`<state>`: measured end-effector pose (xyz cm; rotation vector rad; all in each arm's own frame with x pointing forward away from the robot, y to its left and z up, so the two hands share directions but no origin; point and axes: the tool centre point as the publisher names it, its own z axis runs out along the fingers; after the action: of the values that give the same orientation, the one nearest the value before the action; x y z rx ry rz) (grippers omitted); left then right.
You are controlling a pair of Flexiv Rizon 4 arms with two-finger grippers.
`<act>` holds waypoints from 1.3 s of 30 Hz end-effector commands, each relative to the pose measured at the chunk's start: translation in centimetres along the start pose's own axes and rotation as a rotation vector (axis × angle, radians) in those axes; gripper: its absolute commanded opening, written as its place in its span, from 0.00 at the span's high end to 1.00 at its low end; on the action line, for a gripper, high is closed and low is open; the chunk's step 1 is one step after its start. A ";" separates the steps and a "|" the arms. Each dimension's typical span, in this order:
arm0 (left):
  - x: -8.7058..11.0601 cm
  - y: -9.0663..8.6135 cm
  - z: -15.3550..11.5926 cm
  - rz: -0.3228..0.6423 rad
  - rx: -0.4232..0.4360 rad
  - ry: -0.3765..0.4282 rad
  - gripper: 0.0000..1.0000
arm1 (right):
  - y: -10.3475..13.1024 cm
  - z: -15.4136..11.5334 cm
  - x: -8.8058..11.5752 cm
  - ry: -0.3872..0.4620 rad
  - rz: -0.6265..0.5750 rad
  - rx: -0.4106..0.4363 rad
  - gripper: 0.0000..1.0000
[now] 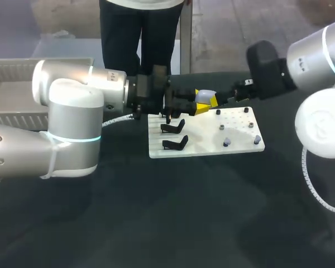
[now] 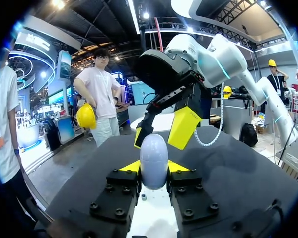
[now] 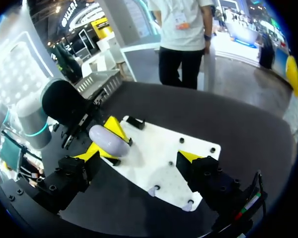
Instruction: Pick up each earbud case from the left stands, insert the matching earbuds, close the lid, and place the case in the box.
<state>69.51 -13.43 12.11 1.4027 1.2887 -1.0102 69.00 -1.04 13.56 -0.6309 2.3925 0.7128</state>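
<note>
In the head view, just above the middle of the frame, my left gripper (image 1: 200, 104) is clamped on the pale case (image 1: 205, 95), holding it over the far edge of the white board (image 1: 201, 149). My right gripper (image 1: 222, 99) sits just beside it on the right. Three black stands (image 1: 173, 127) are on the board's left part and small earbuds (image 1: 226, 142) on its right. The box (image 1: 11, 84) is at the upper left.

In the left wrist view the case (image 2: 154, 159) stands upright with both yellow tips touching its sides. The right gripper (image 2: 161, 130) is just ahead with its fingers spread and nothing in it.

In the right wrist view my own gripper (image 3: 139, 154) is wide open and empty. The case (image 3: 109, 141) lies ahead, nearer one finger than the other, and the earbuds (image 3: 154, 190) are on the board beneath.

The lid looks shut, so I judge opening it comes next. I would keep the left grip firm, centre the right fingers on the lid, and avoid levering the case sideways.
</note>
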 end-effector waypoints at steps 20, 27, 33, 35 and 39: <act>0.6 -1.3 -2.1 -0.024 -0.037 -0.165 1.00 | -1.5 -3.4 0.2 -0.023 0.020 0.136 0.00; 0.2 -1.3 -3.2 -0.057 -0.042 -0.161 1.00 | -3.0 -5.2 3.4 0.063 0.040 0.281 0.00; 0.0 -1.4 -4.2 -0.057 -0.042 -0.124 1.00 | -4.7 -5.8 6.6 0.159 0.085 0.381 0.00; 0.0 -1.4 -4.4 -0.057 -0.050 -0.116 1.00 | -5.1 -5.8 7.4 0.188 0.103 0.410 0.00; 0.3 -1.3 -4.7 -0.066 -0.061 -0.114 1.00 | -5.8 -5.9 8.5 0.228 0.119 0.458 0.00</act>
<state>68.56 -8.95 12.61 1.2568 1.2702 -1.0817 64.18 -11.15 10.18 -0.4728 2.6904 0.4345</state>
